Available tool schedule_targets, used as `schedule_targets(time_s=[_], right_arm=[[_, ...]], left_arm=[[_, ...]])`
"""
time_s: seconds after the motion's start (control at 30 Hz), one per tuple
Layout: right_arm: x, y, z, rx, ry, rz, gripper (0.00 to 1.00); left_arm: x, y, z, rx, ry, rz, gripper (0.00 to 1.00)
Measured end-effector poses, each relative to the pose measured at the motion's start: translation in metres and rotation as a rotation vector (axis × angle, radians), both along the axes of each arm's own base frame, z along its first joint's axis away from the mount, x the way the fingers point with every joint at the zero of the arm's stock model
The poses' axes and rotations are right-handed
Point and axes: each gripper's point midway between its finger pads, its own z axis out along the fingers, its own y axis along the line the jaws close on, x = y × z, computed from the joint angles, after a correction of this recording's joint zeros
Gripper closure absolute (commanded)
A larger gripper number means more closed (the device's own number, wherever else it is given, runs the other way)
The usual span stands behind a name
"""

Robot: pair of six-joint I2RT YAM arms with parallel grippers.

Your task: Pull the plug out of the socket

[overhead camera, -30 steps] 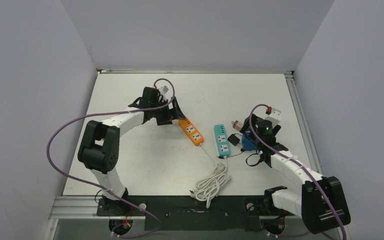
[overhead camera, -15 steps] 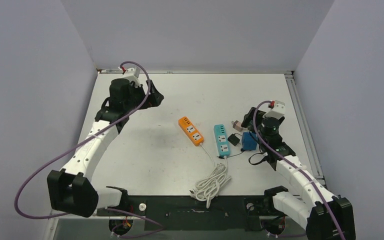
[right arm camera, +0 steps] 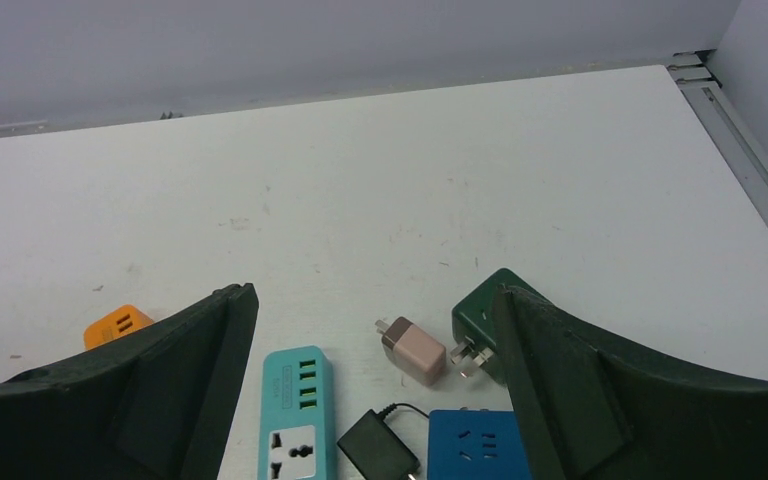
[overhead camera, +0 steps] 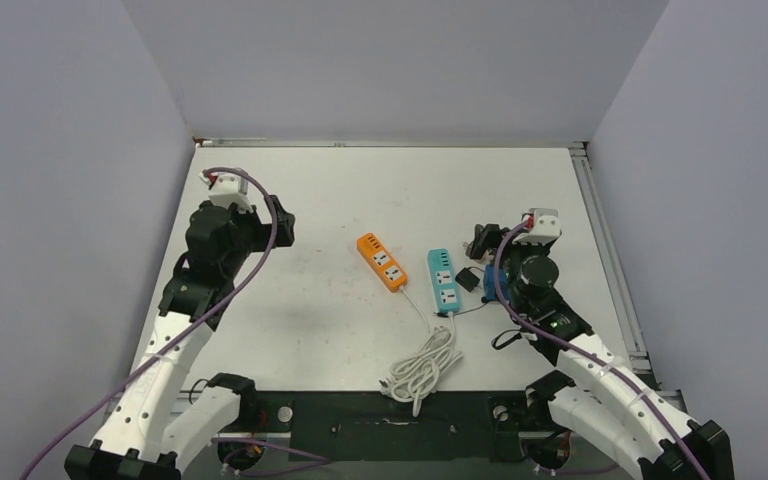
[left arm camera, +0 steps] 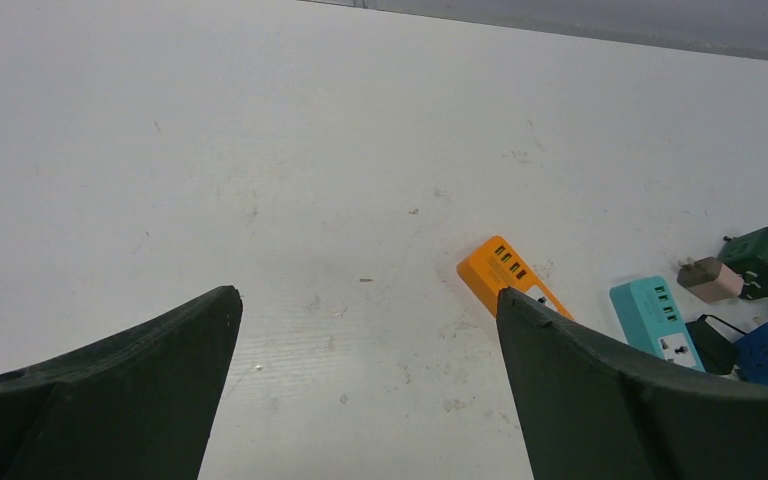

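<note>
Left gripper [left arm camera: 365, 300] spread wide, grasping nothing, hanging over the white tabletop [left arm camera: 260, 120], well apart from the short orange rectangular power strip [left arm camera: 508, 275]. Right gripper [right arm camera: 375, 295] likewise released and empty, near the small blue cube-shaped plastic plug [right arm camera: 475, 445]. Plug lying flat on the table on the far side of the teal power strip [right arm camera: 295, 410], no contact with the orange one. Orange outlets apparently bare, though small in the overhead view. Judged complete: plug out of socket, nothing left to pull.
</note>
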Motion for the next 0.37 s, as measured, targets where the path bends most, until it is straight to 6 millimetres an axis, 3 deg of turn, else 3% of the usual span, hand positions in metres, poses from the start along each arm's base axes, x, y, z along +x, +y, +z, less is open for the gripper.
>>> schedule_targets(time_s=[0.13,0.37], right_arm=[[-0.003,-0.005,-0.008,-0.023,0.005,-0.02,0.1],[-0.007,-0.012,0.001,-0.011,-0.029,-0.042,0.1]], left_arm=[[-0.009,0.009,-0.005,0.029,-0.004,0.025,0.04],[-0.008,0.013,-0.009,0.043,0.01,0.042,0.04]])
